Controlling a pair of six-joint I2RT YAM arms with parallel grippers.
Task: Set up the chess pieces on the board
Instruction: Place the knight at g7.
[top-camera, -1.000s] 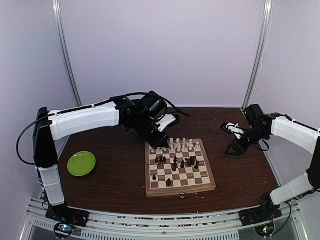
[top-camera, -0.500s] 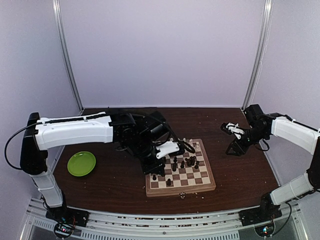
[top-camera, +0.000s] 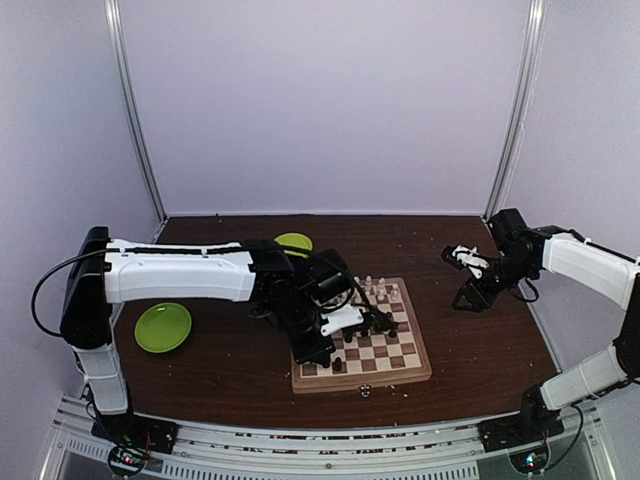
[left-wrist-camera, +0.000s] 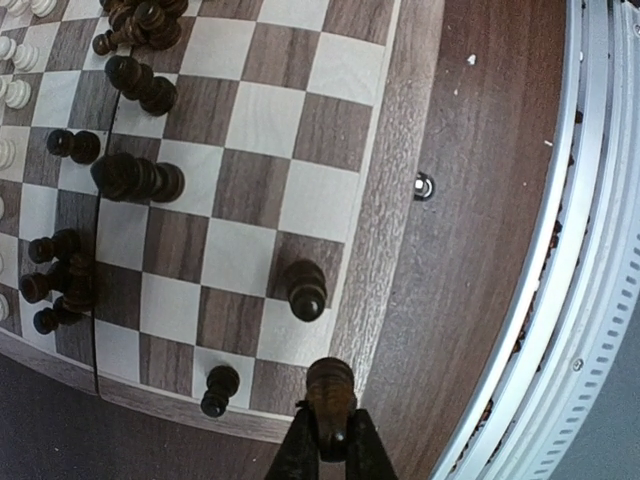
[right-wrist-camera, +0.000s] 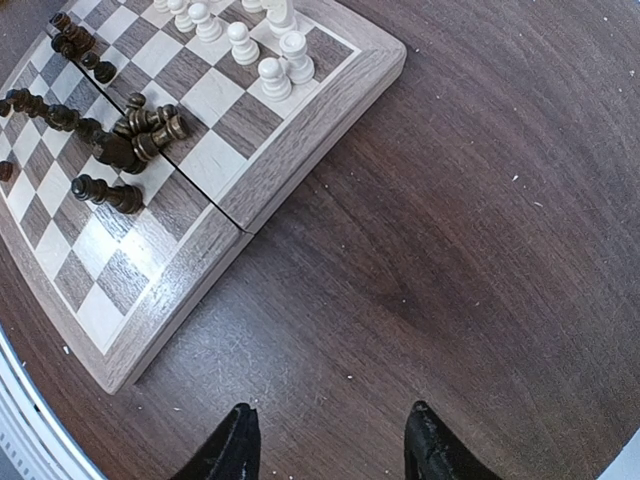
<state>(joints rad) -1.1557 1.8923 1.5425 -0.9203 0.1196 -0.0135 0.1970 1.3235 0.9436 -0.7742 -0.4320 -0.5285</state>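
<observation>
You are looking down on a dark wooden table (top-camera: 230, 370). Your left arm (top-camera: 180, 272) stretches across it from the left. The wooden checkered board (top-camera: 398, 357) lies in the middle of the table, toward the near edge. A lime-green plate (top-camera: 163, 327) sits well to its left, and a green bowl (top-camera: 293, 241) shows beyond the arm. Your left hand (left-wrist-camera: 331, 440) is clamped on one dark piece (left-wrist-camera: 330, 392), holding it over the board's near-left corner rim. Your right hand (right-wrist-camera: 333, 445) hovers over bare table to the right of the board, fingers apart and holding nothing. Cream-white pieces (right-wrist-camera: 270, 60) stand along the board's far rows. Most dark pieces (left-wrist-camera: 135, 180) stand around the middle, some in clusters. Two dark pieces (left-wrist-camera: 305, 288) stand alone on squares near the held one.
</observation>
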